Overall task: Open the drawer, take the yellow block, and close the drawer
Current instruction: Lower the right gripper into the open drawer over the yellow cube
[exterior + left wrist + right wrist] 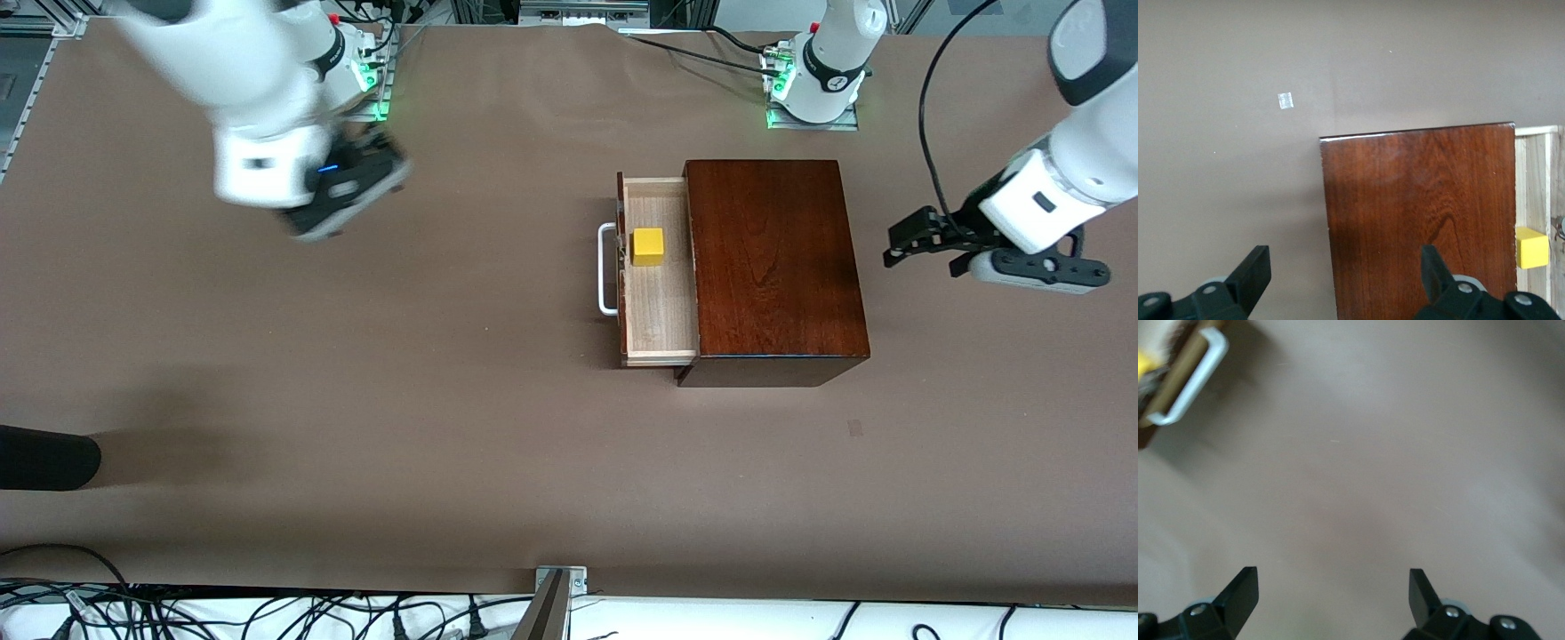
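The drawer (659, 271) stands pulled out of the wooden box (773, 267), its white handle (606, 269) toward the right arm's end of the surface (356, 400). The yellow block (648, 246) sits inside it. The left gripper (916, 242) hovers beside the box, jaws open. The right gripper (351, 187), jaws open, hangs well apart from the box.

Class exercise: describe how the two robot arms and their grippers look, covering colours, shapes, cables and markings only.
Both arms have smooth white rounded shells with dark grey joint bands. The left gripper has black angular fingers on a grey-and-white body, with a black cable looping above it. The right gripper is black, showing a small blue light. Green lights glow at both bases.
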`<state>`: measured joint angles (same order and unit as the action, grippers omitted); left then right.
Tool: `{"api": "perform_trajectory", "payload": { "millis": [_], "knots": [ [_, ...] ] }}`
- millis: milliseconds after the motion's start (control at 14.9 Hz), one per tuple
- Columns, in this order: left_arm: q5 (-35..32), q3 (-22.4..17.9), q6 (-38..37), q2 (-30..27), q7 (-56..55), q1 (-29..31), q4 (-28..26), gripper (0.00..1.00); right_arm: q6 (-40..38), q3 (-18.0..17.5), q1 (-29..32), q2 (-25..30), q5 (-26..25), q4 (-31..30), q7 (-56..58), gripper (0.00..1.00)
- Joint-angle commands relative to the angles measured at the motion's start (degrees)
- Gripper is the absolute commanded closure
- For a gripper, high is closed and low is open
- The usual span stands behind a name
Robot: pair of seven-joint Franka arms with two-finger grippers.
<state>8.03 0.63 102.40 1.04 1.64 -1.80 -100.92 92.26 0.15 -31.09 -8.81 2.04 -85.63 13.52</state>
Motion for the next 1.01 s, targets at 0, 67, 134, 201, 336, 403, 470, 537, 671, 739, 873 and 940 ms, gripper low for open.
{"api": "perform_trajectory", "payload": {
  "millis": [0, 67, 134, 201, 336, 403, 470, 537, 671, 739, 873, 940],
  "knots": [
    [-3.5, -0.5, 0.8, -3.1, 0.6, -0.5, -1.8, 0.0, 1.8, 0.5, -7.9, -2.9, 0.1, 3.1, 1.2, 0.0],
    [-6.2, -0.1, 0.5, -3.8, 0.5, -0.5, -2.0, 0.0, 2.7, 0.5, -10.5, -4.6, 0.0, 4.8, 1.2, 0.0],
    [-7.0, 0.3, -0.3, -3.8, 0.5, -0.5, -1.7, 0.0, 4.0, 0.5, -13.3, -6.5, -0.2, 6.7, 1.4, 0.0],
    [-7.0, 0.3, -1.5, -3.8, 0.5, -0.5, -1.6, 0.0, 5.2, 0.5, -15.6, -8.0, -0.5, 7.8, 1.9, 0.0],
    [-8.8, 0.7, -1.8, -3.7, 0.4, -0.5, -1.3, 0.0, 9.5, 0.5, -18.4, -10.8, -0.6, 8.5, 2.2, 0.0],
    [-9.9, 1.3, -2.3, -3.6, 0.4, -0.5, -0.9, 0.0, 11.9, 0.5, -19.3, -12.6, -0.6, 8.5, 2.8, 0.0],
    [-10.0, 1.6, -2.7, -3.2, 0.4, -0.5, -0.1, 0.0, 14.6, 0.5, -21.0, -14.3, -0.7, 8.6, 4.3, 0.0],
    [-10.1, 1.7, -2.7, -3.1, 0.5, -0.5, 0.0, 0.0, 17.0, 0.6, -22.4, -16.1, -1.3, 8.9, 5.2, 0.0],
    [-10.2, 1.8, -2.8, -3.2, 0.5, -0.5, 0.0, 0.0, 19.5, 0.5, -24.8, -20.3, -4.0, 11.9, 5.1, 0.0],
    [-10.2, 1.8, -2.9, -3.1, 0.5, -0.5, 0.0, 0.0, 19.4, 0.6, -26.1, -22.6, -4.8, 14.6, 4.9, 0.0],
    [-10.2, 1.9, -3.0, -3.2, 0.6, -0.5, 0.1, 0.0, 19.6, 0.6, -26.4, -26.9, -6.3, 18.8, 5.6, 0.0],
    [-10.2, 1.9, -3.2, -3.2, 0.6, -0.5, 0.2, 0.0, 19.8, 0.6, -26.6, -29.2, -6.7, 20.7, 6.0, 0.0]
  ]
}}
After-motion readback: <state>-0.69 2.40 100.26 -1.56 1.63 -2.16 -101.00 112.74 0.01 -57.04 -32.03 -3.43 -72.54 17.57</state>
